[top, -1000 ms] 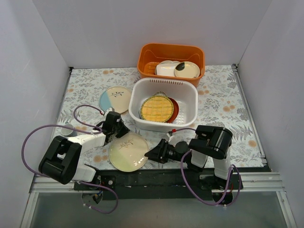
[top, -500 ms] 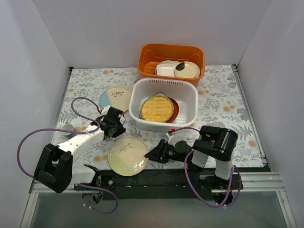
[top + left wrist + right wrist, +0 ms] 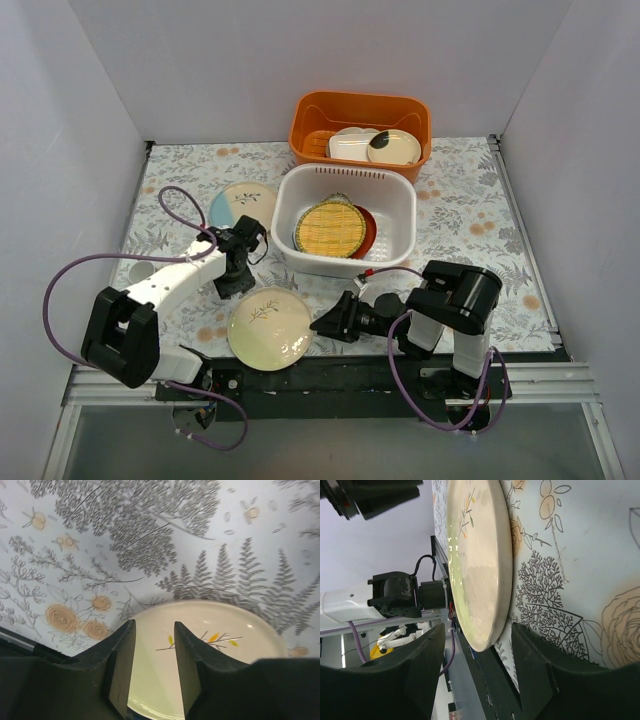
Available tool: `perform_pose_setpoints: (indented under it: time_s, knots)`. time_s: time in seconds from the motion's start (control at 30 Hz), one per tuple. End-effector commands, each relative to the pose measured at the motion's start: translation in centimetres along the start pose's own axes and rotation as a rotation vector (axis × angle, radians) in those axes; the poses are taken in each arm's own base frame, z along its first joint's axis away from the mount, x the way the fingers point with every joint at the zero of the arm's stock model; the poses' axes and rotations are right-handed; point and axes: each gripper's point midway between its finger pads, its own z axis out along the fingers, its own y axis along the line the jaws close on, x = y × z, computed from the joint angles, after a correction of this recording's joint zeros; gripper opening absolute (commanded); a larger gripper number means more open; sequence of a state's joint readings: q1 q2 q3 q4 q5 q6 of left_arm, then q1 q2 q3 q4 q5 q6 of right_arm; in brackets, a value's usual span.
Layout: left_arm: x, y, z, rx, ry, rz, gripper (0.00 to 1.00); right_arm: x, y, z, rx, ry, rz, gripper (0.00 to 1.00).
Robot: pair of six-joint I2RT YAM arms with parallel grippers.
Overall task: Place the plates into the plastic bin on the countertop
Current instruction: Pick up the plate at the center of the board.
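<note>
- Plate, cream with leaf sprig [image 3: 268,326]: round, so no long axis. It lies flat and face up on the countertop [image 3: 470,215], with its near rim at the front edge. The sprig runs roughly left to right.
- left gripper [image 3: 229,283]: jaws apart and empty, hanging over the plate's far rim.
- right gripper [image 3: 322,323]: jaws wide, gripping nothing, low beside the plate's right rim, which shows between its fingers in the wrist view.
- plastic bin [image 3: 345,262]: just beyond the plate. It holds the tilted yellow woven-look plate [image 3: 330,228] and the red-rimmed plate [image 3: 368,232].
- cream-and-light-blue plate [image 3: 243,207]: flat, left of the bin.
- Open countertop: right of the bin.
</note>
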State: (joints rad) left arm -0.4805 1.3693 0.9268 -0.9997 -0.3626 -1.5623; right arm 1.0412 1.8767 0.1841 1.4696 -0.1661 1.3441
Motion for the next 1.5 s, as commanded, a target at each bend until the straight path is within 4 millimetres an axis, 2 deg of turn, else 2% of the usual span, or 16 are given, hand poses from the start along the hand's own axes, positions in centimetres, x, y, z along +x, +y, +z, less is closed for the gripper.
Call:
perform_pose_setpoints:
  time_s: [0.0, 0.07, 0.17, 0.27, 0.43, 0.53, 0.57, 0.73, 1.03, 1.07, 1.1, 1.17, 1.27, 1.37, 1.47]
  knots:
    - [3.3, 3.7, 0.7, -0.136, 0.09, 0.011, 0.39, -0.1, -1.9, -0.9, 0.027, 0.007, -0.04, 0.64]
    - [4.5, 4.2, 1.2, -0.159, 0.106, -0.003, 0.4, -0.4, -2.0, -0.9, 0.028, 0.006, -0.04, 0.64]
    - [4.7, 4.9, 0.7, -0.212, 0.076, -0.039, 0.44, -0.5, -2.1, -0.9, 0.026, 0.023, -0.048, 0.64]
    - [5.1, 6.7, 0.0, -0.319, 0.064, -0.055, 0.5, -0.5, -2.2, -0.7, 0.027, 0.045, -0.057, 0.64]
    - [5.6, 7.4, 1.0, -0.43, 0.082, -0.04, 0.57, -0.4, -2.1, -0.4, 0.014, 0.077, -0.072, 0.64]
    - [5.7, 6.3, 1.9, -0.376, 0.083, -0.044, 0.57, -0.5, -2.4, -0.6, 0.016, 0.08, -0.07, 0.64]
    - [5.5, 5.1, 2.6, -0.329, 0.076, -0.054, 0.57, -0.7, -2.6, -0.7, 0.019, 0.077, -0.067, 0.64]
    - [6.8, 2.6, 4.3, -0.208, 0.136, -0.028, 0.56, -0.8, -2.9, -1.0, 0.018, 0.076, -0.051, 0.64]
    - [9.1, 1.4, 6.5, -0.062, 0.154, -0.074, 0.55, -1.2, -3.3, -1.2, 0.028, 0.06, -0.051, 0.64]
    - [9.3, 0.4, 6.7, -0.014, 0.158, -0.089, 0.55, -1.3, -3.2, -1.2, 0.027, 0.058, -0.051, 0.64]
    - [9.8, 0.7, 6.8, 0.007, 0.162, -0.093, 0.55, -1.4, -3.2, -1.1, 0.028, 0.056, -0.052, 0.64]
    - [9.9, -0.9, 6.8, 0.105, 0.155, -0.111, 0.55, -1.5, -3.2, -1.1, 0.029, 0.053, -0.055, 0.64]
    - [9.5, -1.7, 6.3, 0.195, 0.115, -0.146, 0.55, -1.6, -3.4, -0.9, 0.039, 0.05, -0.058, 0.63]
    - [9.7, -1.7, 6.0, 0.238, 0.111, -0.143, 0.55, -1.8, -3.6, -0.7, 0.054, 0.044, -0.068, 0.63]
    - [9.9, -1.3, 6.1, 0.202, 0.125, -0.119, 0.55, -2.1, -3.6, -0.3, 0.063, 0.042, -0.075, 0.63]
